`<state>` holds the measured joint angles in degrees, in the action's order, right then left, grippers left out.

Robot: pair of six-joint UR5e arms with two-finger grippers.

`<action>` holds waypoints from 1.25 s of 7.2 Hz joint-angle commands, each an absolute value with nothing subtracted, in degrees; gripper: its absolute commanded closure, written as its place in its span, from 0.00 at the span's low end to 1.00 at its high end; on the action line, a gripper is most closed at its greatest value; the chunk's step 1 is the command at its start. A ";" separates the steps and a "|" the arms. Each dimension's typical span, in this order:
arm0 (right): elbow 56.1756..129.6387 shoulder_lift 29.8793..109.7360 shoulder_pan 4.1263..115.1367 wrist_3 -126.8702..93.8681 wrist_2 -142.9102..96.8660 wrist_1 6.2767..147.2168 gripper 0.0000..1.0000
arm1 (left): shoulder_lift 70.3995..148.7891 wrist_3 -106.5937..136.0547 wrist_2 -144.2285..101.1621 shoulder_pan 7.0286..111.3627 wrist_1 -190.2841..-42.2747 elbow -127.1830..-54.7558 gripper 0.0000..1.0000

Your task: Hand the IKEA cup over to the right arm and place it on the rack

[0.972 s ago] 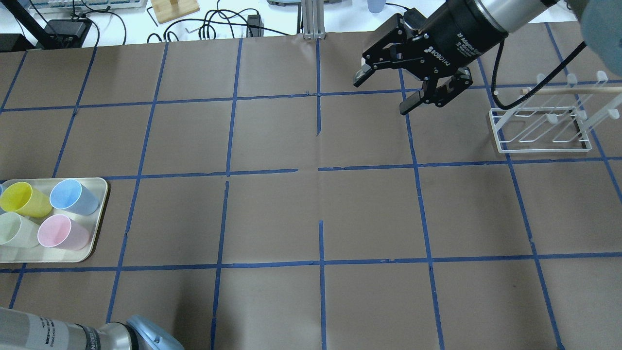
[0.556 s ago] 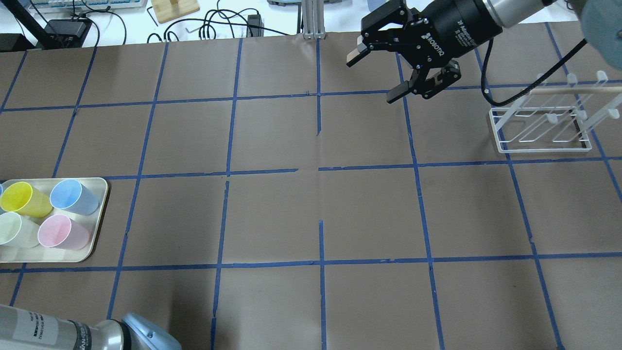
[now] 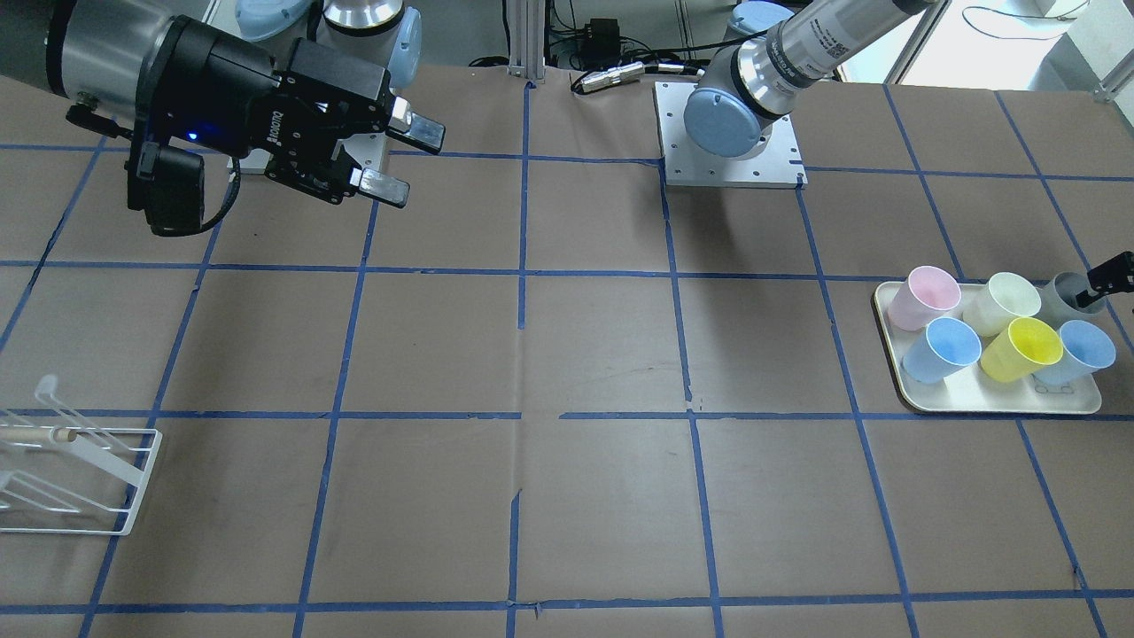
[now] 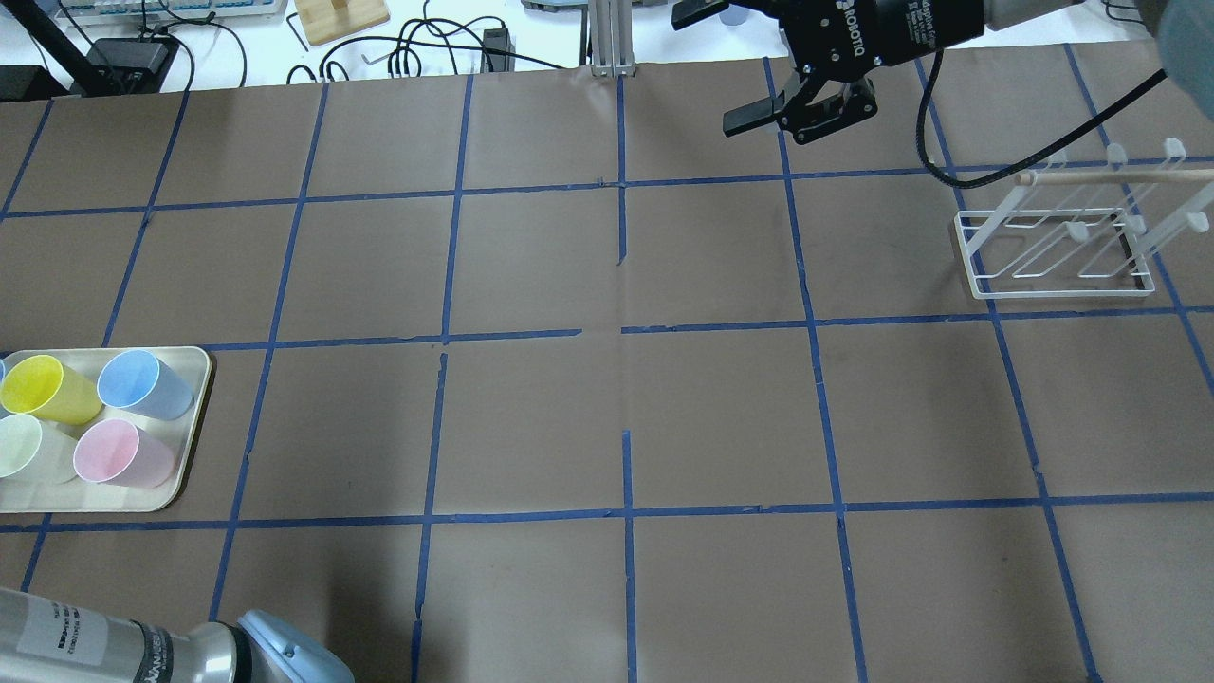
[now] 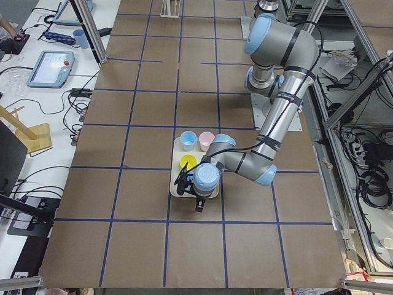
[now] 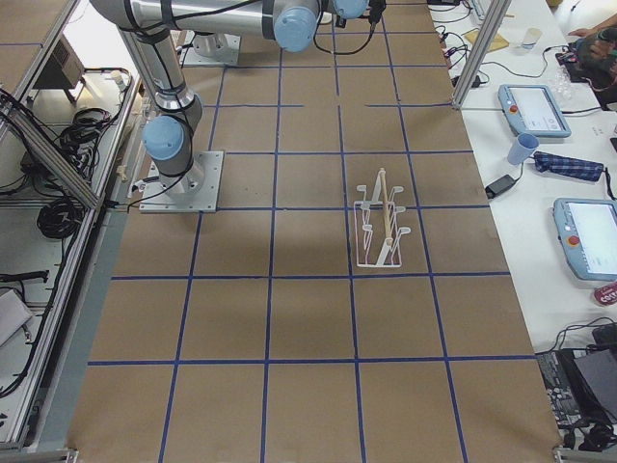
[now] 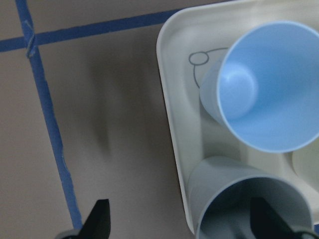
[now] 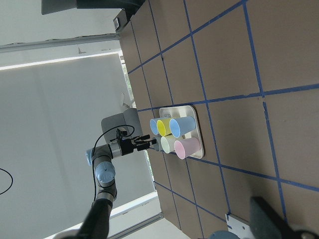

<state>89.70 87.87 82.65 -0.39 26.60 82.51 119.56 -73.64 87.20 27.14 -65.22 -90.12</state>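
Note:
The pale grey IKEA cup (image 3: 1061, 299) stands upright at the outer end of the cream tray (image 3: 992, 406). In the left wrist view the cup (image 7: 224, 191) sits low in the picture. My left gripper (image 7: 182, 221) is open over it, with one finger above the cup's mouth and the other above the table beside the tray. My right gripper (image 4: 711, 68) is open and empty, high over the far side of the table, left of the white wire rack (image 4: 1057, 249). The right gripper also shows in the front view (image 3: 415, 162). The rack (image 3: 80, 483) holds nothing.
On the tray stand a pink cup (image 3: 924, 297), a cream-white cup (image 3: 1001, 303), a yellow cup (image 3: 1023, 347) and two light blue cups (image 3: 943, 347). One blue cup (image 7: 264, 87) is right beside the grey one. Cables and boxes line the far table edge (image 4: 408, 47).
My right gripper has moved away toward the far table edge and turned, still open. The left arm has shifted slightly at the lower left.

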 commanded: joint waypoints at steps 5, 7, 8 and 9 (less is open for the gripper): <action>95.71 87.28 87.18 8.87 17.49 82.62 0.00 | 119.53 -73.92 87.19 26.89 -65.39 -89.91 1.00; 95.80 86.84 87.19 12.20 15.47 82.53 0.00 | 118.22 -74.09 87.45 26.81 -69.66 -88.43 1.00; 95.89 86.66 87.19 12.83 15.38 82.53 0.00 | 116.91 -74.87 88.50 26.11 -71.70 -87.46 1.00; 95.98 86.49 87.19 12.57 15.47 82.36 0.00 | 115.50 -75.14 88.68 25.76 -78.33 -84.14 1.00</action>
<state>95.86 86.71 87.16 12.27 15.57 82.49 117.17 -74.66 88.16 26.27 -72.12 -87.16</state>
